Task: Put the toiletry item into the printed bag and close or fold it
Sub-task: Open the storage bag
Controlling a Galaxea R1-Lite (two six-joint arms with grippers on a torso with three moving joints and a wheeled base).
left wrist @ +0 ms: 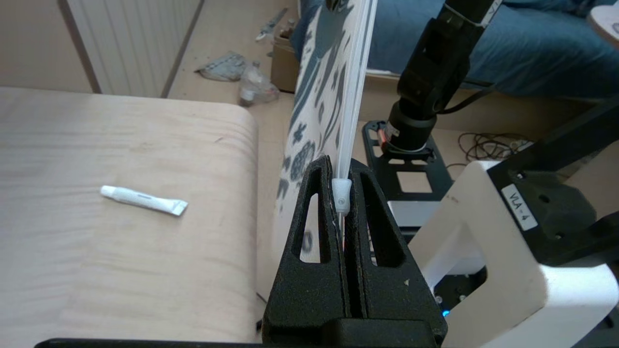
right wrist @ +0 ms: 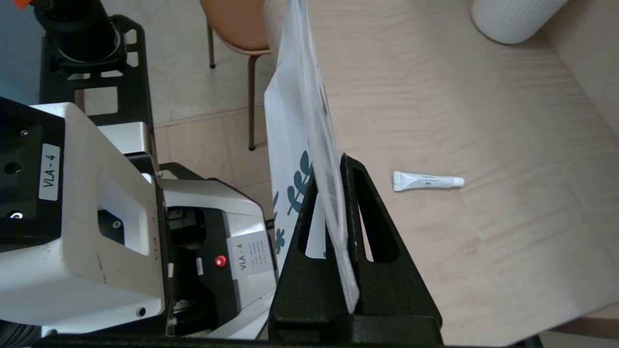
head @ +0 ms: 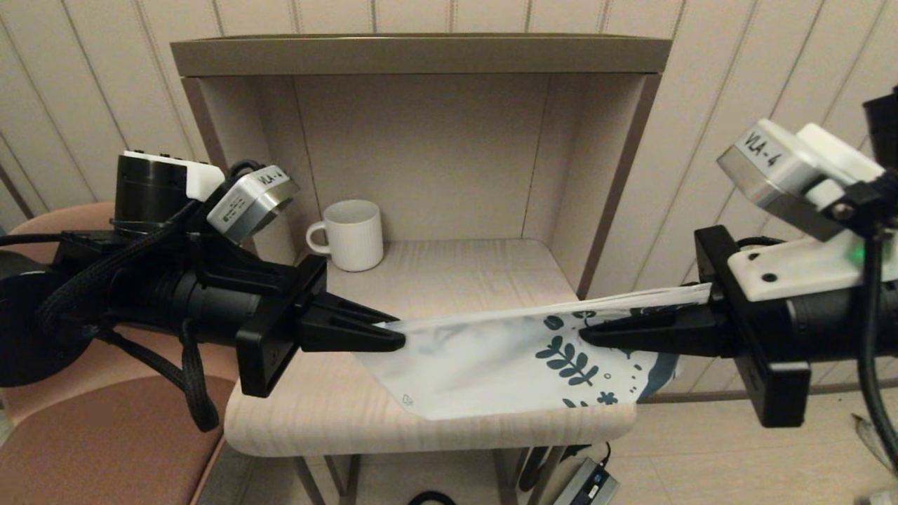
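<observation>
We note both arms reaching in from opposite sides over the pale wood-grain shelf top (head: 435,280), holding the printed bag (head: 491,358) stretched between them above the front edge. The left gripper (head: 400,340) has its black ribbed, triangular fingers (left wrist: 309,241) pressed together on the plain white end of the bag; in the left wrist view a small white plastic zip slider (left wrist: 341,193) sits between the tips. The right gripper (head: 586,335) is likewise pinched closed on the end bearing the dark teal leaf print, the thin glossy film passing between its fingers (right wrist: 372,232). The bag hangs as a flat, slightly sagging translucent sheet, its lower corner near the shelf's rounded front edge. The toiletry item (right wrist: 428,181), a slim white tube with a flat crimped end, lies on the wood behind the bag, outside it and untouched. A ribbed white mug (head: 351,235) stands at the back left of the alcove.
</observation>
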